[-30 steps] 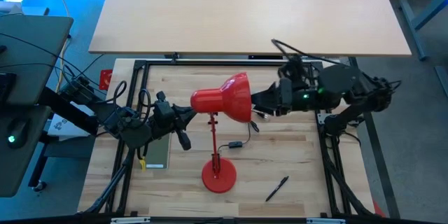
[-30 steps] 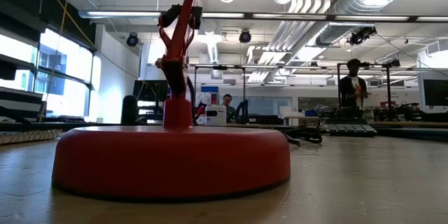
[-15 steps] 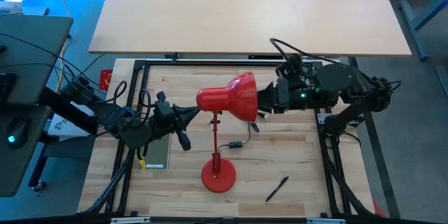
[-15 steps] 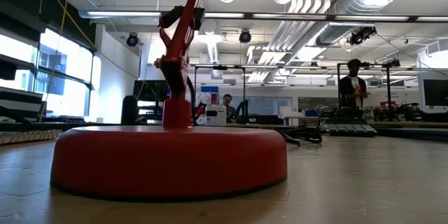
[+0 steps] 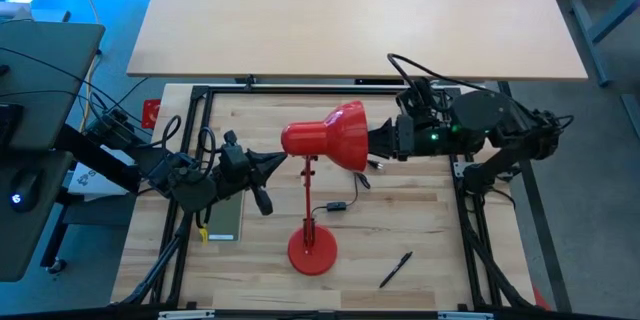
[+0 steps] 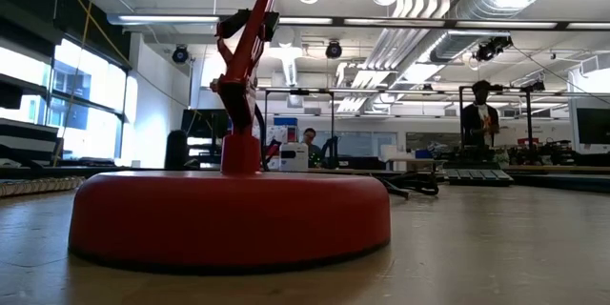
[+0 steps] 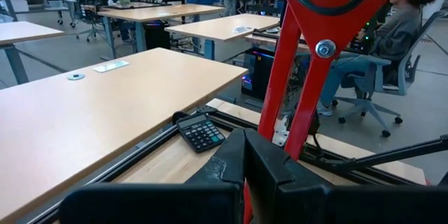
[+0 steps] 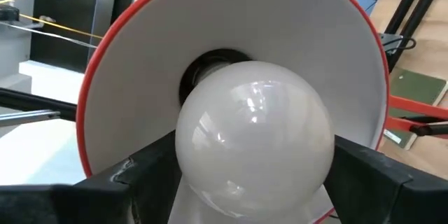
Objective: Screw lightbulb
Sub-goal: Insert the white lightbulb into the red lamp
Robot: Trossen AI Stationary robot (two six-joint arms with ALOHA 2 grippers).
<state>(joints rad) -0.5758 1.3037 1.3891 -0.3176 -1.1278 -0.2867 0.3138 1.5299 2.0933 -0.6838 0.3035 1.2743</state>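
The lightbulb (image 8: pixel 253 136), white and rounded, sits inside the mouth of the red lamp shade (image 8: pixel 231 24), its narrow base directed at the dark socket (image 8: pixel 210 66) at the shade's centre. The right pincer (image 8: pixel 253 164) holds the lightbulb, one dark finger pressed on each side of the globe. In the high view the right pincer (image 5: pixel 378 141) meets the open end of the lamp shade (image 5: pixel 328 137), and the bulb itself is hidden within.

The shade is carried on a red jointed lamp arm (image 5: pixel 307 190) rising from a round red lamp base (image 5: pixel 311 252) on the wooden bench (image 5: pixel 400 210). The left pincer (image 5: pixel 270 159), closed with nothing between its fingers, lies just beside the shade's narrow rear end. A black pen (image 5: pixel 395 269) rests on the bench near the lamp base, and a dark green pad (image 5: pixel 224 218) lies under the left arm. A calculator (image 7: pixel 201 131) sits at the bench edge.
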